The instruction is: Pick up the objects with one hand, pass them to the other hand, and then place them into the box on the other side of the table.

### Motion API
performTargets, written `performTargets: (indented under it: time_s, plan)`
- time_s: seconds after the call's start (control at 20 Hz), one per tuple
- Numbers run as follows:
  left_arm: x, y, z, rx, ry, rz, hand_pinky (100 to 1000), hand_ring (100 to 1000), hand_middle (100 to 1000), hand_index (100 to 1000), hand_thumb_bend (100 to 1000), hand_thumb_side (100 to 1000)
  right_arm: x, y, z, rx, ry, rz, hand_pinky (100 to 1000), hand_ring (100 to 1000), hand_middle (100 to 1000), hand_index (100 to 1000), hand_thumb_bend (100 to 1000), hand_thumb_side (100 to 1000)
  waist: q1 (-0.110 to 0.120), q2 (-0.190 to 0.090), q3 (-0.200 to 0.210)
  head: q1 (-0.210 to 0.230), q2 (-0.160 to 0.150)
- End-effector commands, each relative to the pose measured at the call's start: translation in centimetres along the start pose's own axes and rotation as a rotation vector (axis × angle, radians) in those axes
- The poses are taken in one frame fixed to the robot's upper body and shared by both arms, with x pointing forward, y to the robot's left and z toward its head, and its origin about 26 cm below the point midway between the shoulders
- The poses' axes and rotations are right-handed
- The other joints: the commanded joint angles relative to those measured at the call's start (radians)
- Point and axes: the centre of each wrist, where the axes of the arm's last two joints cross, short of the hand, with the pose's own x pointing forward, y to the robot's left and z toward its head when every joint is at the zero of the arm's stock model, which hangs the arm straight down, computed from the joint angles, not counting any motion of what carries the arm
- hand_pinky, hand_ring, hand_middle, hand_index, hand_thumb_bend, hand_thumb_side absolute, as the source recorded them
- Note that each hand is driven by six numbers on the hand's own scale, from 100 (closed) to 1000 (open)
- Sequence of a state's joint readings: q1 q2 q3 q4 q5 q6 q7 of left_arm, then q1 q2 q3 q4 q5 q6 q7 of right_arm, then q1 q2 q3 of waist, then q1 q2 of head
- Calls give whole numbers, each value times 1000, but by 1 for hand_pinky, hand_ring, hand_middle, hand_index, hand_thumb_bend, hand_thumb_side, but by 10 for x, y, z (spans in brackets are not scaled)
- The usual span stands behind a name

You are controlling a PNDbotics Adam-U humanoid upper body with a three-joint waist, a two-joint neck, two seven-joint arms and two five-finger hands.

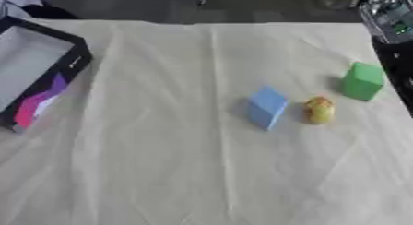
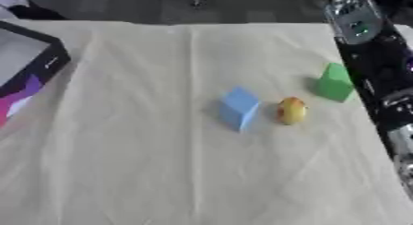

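Cream cloth bears unlabelled blue block; right arm's hand state unclear.

Box cut off at left edge.

The box is being kept at the table's left edge; well to its right, a cube is lying just left of a small rounded object; a block is sitting behind them (rightmost).

We look down from the head onto the table; both eyes share the blue block; the right eye sits slightly rightward, showing more of the right arm.
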State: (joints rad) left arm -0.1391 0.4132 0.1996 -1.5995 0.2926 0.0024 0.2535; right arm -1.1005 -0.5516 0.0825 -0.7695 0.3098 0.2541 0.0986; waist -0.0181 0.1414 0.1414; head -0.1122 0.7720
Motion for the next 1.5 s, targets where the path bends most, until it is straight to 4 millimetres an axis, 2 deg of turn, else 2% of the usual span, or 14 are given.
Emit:
performTargets:
  time_s: [0.05, 0.4, 0.6, 0.7, 1.0, 1.25, 1.5]
  plan:
    - [12, 7, -5, -9, -38, -33, 966, 774, 761, 708, 107, 733, -13, -30, -7, 87, 90, 150, 841, 903, 906, 902, 100, 503, -5, -25, -2, 8, -2]
    - [12, 9, -6, -8, -35, -47, 965, 774, 761, 707, 105, 726, -40, -51, -10, 372, 260, 352, 897, 942, 941, 928, 117, 347, -10, -25, -8, 28, -2]
    - [13, 9, -6, -8, -34, -53, 965, 774, 761, 707, 103, 732, -54, -62, -5, 505, 320, 396, 912, 955, 956, 936, 197, 361, -15, -28, -16, 41, -2]
    - [13, 10, -6, -6, -35, -56, 965, 774, 761, 707, 103, 732, -60, -68, -2, 552, 342, 404, 913, 956, 958, 937, 203, 359, -17, -29, -20, 45, -2]
    - [13, 12, -6, -3, -33, -62, 965, 774, 761, 704, 103, 732, -67, -82, 3, 597, 381, 391, 915, 959, 962, 939, 161, 323, -20, -34, -32, 53, -2]
    - [13, 13, -6, -4, -31, -69, 965, 774, 762, 703, 101, 734, -68, -88, 5, 599, 383, 374, 918, 962, 955, 943, 198, 356, -24, -36, -41, 58, -2]
    - [12, 13, -6, -7, -28, -70, 965, 775, 760, 702, 102, 737, -67, -95, 7, 563, 377, 370, 917, 958, 937, 946, 195, 329, -27, -35, -48, 59, -2]
